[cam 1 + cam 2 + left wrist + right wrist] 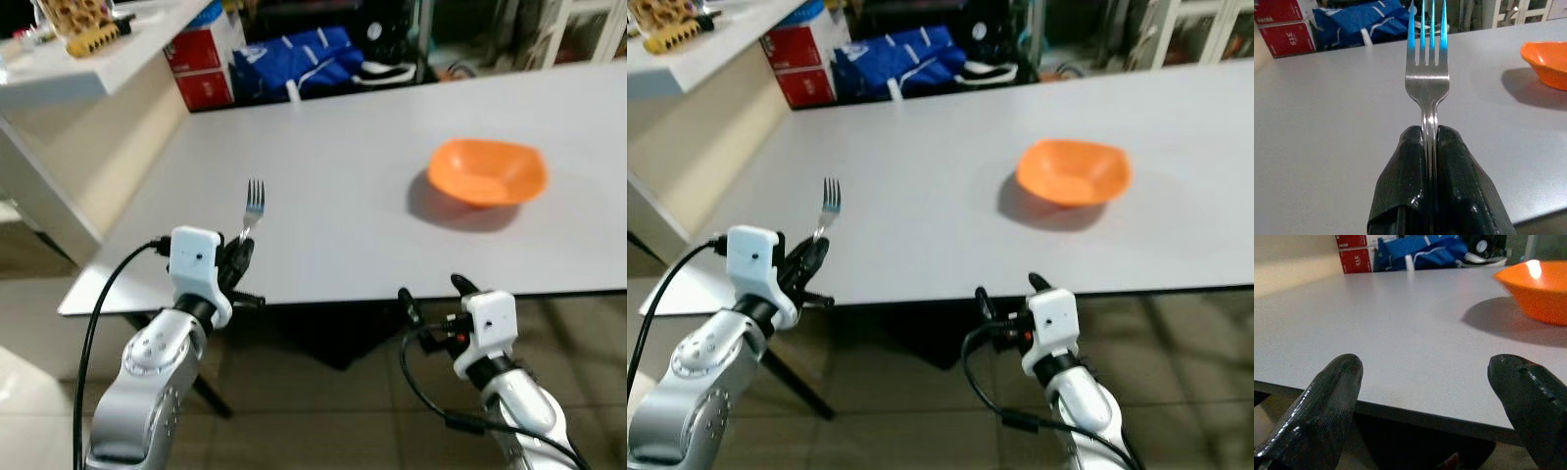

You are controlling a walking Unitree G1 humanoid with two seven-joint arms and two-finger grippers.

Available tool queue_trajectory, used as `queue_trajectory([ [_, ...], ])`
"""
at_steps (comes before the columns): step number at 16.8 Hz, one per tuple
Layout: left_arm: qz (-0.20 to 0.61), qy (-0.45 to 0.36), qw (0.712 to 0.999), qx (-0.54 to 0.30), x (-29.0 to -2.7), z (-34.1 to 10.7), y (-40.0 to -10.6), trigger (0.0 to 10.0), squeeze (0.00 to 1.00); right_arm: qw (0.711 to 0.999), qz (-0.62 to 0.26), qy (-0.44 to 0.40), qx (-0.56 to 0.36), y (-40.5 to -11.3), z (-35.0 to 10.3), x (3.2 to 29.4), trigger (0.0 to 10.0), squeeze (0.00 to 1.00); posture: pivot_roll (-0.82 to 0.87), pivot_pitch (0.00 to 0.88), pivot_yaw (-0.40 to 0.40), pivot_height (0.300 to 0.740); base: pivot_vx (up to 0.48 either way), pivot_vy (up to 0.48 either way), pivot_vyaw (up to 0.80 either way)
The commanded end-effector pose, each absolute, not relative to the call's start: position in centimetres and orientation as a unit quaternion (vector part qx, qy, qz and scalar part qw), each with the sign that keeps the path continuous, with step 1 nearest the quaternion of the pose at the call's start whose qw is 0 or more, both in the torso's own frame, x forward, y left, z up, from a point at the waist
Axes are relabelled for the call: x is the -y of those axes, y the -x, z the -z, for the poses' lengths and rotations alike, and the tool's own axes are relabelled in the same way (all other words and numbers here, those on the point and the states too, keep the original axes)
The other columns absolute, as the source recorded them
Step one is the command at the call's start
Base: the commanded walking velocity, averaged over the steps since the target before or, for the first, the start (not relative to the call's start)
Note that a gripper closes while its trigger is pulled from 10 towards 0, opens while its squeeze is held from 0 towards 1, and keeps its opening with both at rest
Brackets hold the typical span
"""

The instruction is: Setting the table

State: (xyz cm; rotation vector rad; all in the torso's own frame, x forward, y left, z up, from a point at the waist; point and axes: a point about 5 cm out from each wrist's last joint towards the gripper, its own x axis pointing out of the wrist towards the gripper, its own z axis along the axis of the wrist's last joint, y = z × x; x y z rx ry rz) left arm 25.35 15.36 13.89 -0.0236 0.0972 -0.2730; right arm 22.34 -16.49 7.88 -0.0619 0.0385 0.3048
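Fork point(254, 204) held about level by the left gripper point(238, 257), fingers point(1400, 181) pinched flat on the handle so the tines point forward over the near edge of the bench point(323, 176). Holding it high on the handle, close to the head, likely leaves the head free to be laid down first. Orange bowl point(487, 172) sits on the bench well to the right of the fork, apart from it; the fork probably belongs just beside the bowl. Right gripper point(431, 299) waits at the near bench edge, nearer the bowl, fingers point(1327, 401) spread wide and holding nothing.
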Motion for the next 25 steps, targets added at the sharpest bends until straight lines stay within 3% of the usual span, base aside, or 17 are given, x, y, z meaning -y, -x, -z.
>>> queue_trajectory([
  [1, 0.123, 0.000, 0.991, -0.048, -16.0, -14.0, -25.5, 0.0, 0.00, 0.986, -0.164, 0.027, -0.011, -22.3, -8.1, 15.8, 10.0, 0.00, -0.20, 0.000, 0.193, 0.740, 0.000, -0.442, 0.00],
  [12, 0.102, 0.009, 0.993, -0.053, -16.4, -13.6, -26.0, 0.0, 0.00, 0.985, -0.170, 0.029, -0.006, -22.3, -8.2, 16.0, 10.0, 0.00, -0.20, 0.000, 0.191, 0.740, 0.221, -0.387, 0.00],
  [17, 0.033, 0.041, 0.996, -0.072, -19.3, -11.4, -23.9, 0.0, 0.00, 0.986, -0.167, 0.030, -0.003, -22.5, -8.0, 16.0, 10.0, 0.00, -0.22, 0.000, 0.175, 0.740, 0.283, -0.385, 0.00],
  [19, 0.039, 0.047, 0.996, -0.068, -18.4, -11.1, -24.3, 0.0, 0.00, 0.984, -0.172, 0.039, 0.003, -22.6, -8.3, 15.8, 10.0, 0.00, -0.25, 0.000, 0.131, 0.740, 0.274, -0.392, 0.00],
  [25, 0.076, 0.064, 0.994, -0.042, -16.4, -12.7, -26.0, 0.0, 0.00, 0.984, -0.173, 0.045, 0.003, -22.6, -8.7, 15.7, 10.0, 0.00, -0.25, 0.000, 0.147, 0.740, 0.091, -0.131, 0.00],
])
